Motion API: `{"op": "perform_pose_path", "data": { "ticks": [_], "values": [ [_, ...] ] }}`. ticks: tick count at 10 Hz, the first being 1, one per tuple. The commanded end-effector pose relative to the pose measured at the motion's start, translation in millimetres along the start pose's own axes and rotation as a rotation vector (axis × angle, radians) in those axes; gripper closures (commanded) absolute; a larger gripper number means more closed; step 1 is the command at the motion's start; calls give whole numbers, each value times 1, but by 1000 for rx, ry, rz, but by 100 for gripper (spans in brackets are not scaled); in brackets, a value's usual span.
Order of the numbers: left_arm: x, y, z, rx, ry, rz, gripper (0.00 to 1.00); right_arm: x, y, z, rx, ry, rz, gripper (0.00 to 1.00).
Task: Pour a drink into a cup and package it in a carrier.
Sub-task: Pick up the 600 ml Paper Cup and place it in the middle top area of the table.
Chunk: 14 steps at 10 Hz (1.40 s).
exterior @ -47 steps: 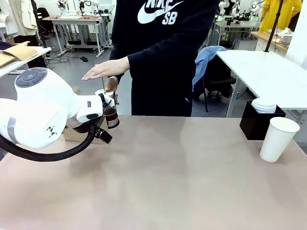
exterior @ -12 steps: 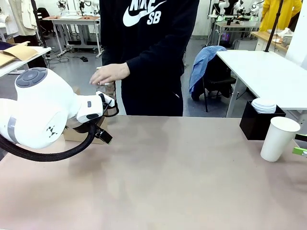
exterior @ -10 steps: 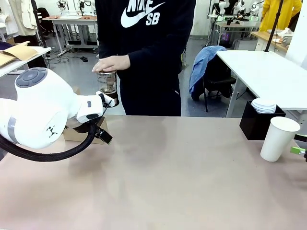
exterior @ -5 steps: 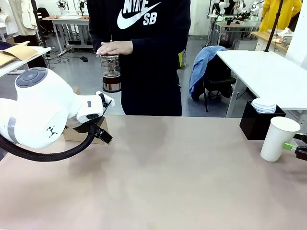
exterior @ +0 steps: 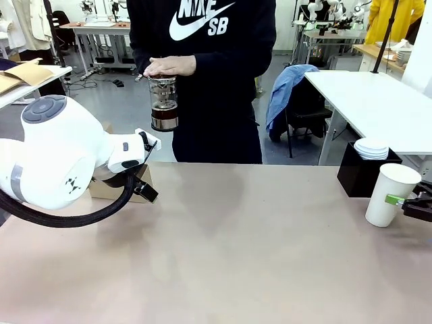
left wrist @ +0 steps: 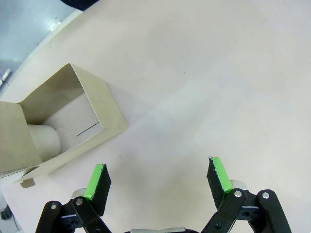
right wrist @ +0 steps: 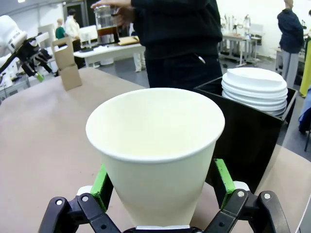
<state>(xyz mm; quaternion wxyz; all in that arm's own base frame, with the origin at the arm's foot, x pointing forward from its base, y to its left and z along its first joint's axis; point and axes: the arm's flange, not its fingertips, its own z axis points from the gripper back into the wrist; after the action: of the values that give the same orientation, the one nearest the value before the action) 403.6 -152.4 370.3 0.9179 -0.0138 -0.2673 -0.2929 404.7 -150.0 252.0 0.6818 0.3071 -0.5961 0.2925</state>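
A person's hand holds the drink in a glass plunger jug point(exterior: 164, 101) by its lid, in the air above the table's far edge; the jug point(right wrist: 107, 24) is also in the right wrist view. The white paper cup point(exterior: 391, 194) stands at the table's right side. My right gripper point(exterior: 399, 200) is open, with its green pads on either side of the lower part of the cup point(right wrist: 155, 141). The brown carrier point(exterior: 101, 190) sits at the far left, partly hidden behind my left arm point(exterior: 54, 162). My left gripper point(left wrist: 157, 177) hangs open and empty over the table, beside the carrier point(left wrist: 63, 121).
A black box point(exterior: 361, 177) stacked with white lids point(right wrist: 255, 85) stands just behind the cup. The person stands at the far edge, left of centre. Something pale and round point(left wrist: 43, 138) sits inside the carrier. The middle of the pink tabletop point(exterior: 256, 243) is bare.
The person has lifted the jug off the table and carried it up and to the right. My right gripper has come in from the right edge to straddle the cup. The left arm has not moved.
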Motion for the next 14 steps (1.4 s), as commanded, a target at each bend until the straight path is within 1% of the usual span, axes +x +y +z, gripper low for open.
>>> {"op": "perform_pose_path", "data": {
  "ticks": [1,2,3,4,5,9,10,11,13,14],
  "values": [
    [0,1,0,0,0,2,0,-4,-7,-16,-6,-19,14,0],
    [0,1,0,0,0,2,0,-5,-8,-18,8,-24,8,0],
    [0,1,0,0,0,2,0,-6,-8,-17,42,-47,-6,20],
    [0,1,0,0,0,2,0,-5,-9,-9,76,-38,-34,20],
    [0,1,0,0,0,2,0,-4,-4,-15,27,-15,-8,20],
    [0,1,0,0,0,2,0,-7,-4,-14,42,-27,-16,20],
    [0,1,0,0,0,2,0,21,9,-9,-16,-35,3,20],
    [0,1,0,0,0,2,0,51,23,-8,-46,-28,-19,20],
    [0,1,0,0,0,2,0,95,43,-32,-37,-20,-3,20],
    [0,1,0,0,0,2,0,121,56,-55,-28,-18,9,20]
  ]
}}
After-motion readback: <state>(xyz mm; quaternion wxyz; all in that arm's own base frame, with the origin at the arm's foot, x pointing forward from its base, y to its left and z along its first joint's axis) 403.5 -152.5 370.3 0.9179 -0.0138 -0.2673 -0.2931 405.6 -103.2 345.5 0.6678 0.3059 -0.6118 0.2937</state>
